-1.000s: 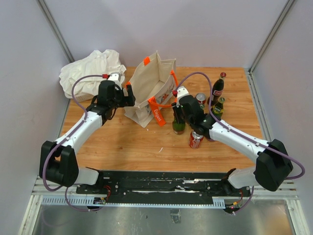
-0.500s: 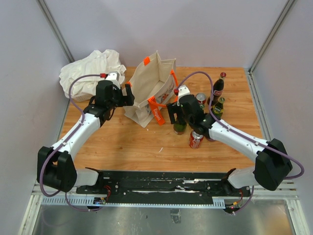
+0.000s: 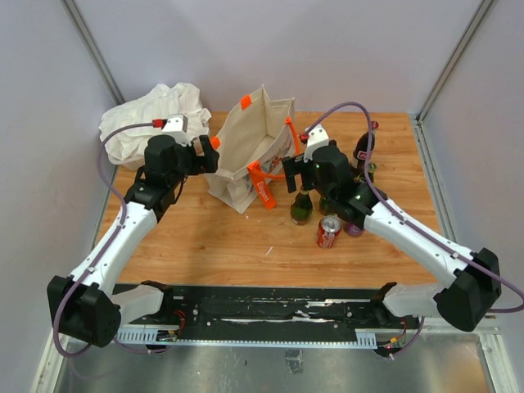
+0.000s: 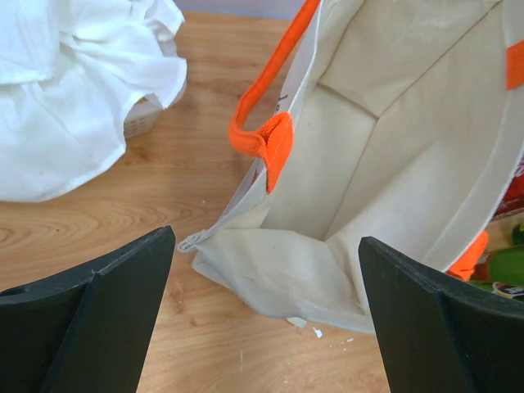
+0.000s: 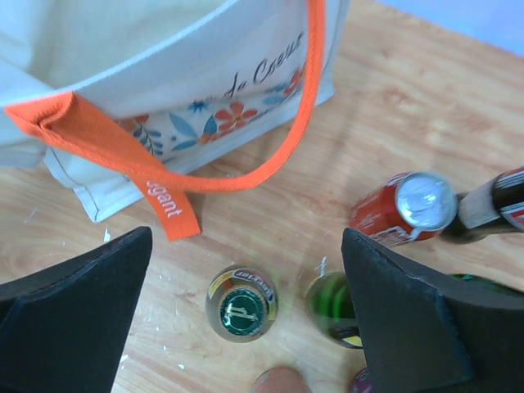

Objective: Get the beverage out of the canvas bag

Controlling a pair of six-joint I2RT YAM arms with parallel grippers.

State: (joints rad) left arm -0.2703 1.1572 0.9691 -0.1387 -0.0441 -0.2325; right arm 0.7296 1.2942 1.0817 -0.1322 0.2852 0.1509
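R claw (image 5: 246, 237) wide open, empty. Capped green bottle (image 5: 241, 304) stands on table (image 5: 393, 106) right under it, outside canvas bag (image 5: 164, 49) just ahead. L claw (image 4: 266, 239) open too, empty bag interior straight ahead, white cloth (image 4: 74, 90) to its left.

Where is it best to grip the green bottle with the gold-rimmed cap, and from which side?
Probably the narrow neck under the cap of the green bottle, from straight above: it stands upright, and a second bottle crowds its body. The right claw is open.
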